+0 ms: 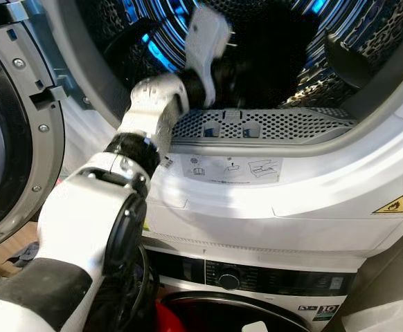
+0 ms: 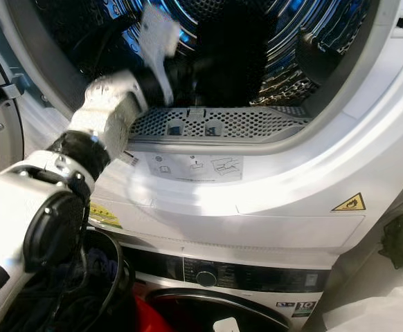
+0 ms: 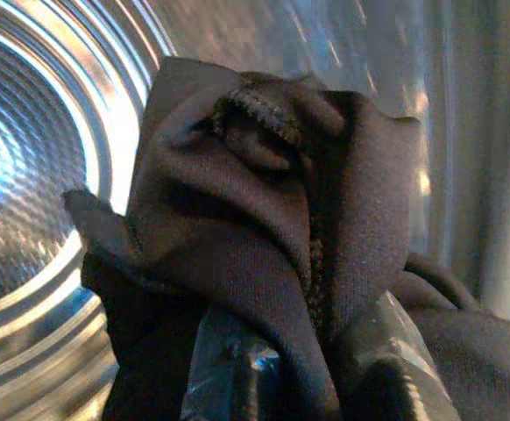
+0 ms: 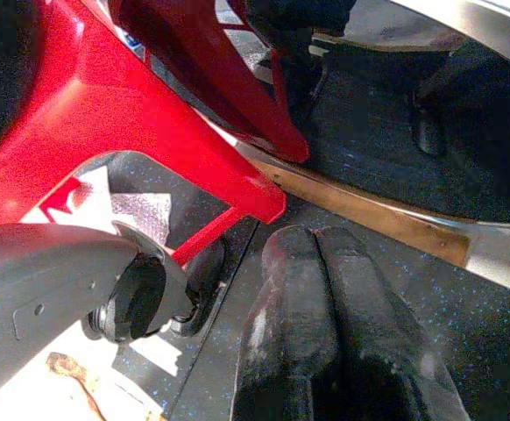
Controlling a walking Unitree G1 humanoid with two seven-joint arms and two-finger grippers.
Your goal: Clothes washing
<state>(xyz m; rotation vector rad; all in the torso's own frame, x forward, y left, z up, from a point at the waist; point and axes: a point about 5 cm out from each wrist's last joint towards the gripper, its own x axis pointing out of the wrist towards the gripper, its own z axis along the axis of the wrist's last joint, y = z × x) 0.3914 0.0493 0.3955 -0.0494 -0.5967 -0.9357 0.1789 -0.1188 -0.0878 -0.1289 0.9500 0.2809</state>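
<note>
Dark garment point(image 3: 264, 228) is sitting bunched inside the upper machine's drum point(image 1: 326, 41), so its long axis is hard to call; a zipper seam is running along the fingers' line. Left gripper point(image 3: 316, 368) is clamping it, cloth pinched between both fingers and bulging past the tips. Right gripper point(image 4: 325, 263) is hanging low beside a red stool point(image 4: 88, 96), fingers pressed together on nothing.

A home laundry corner: an open dryer drum point(image 1: 271, 41) at twelve o'clock, stacked on a washing machine point(image 1: 257, 283) at six.
</note>
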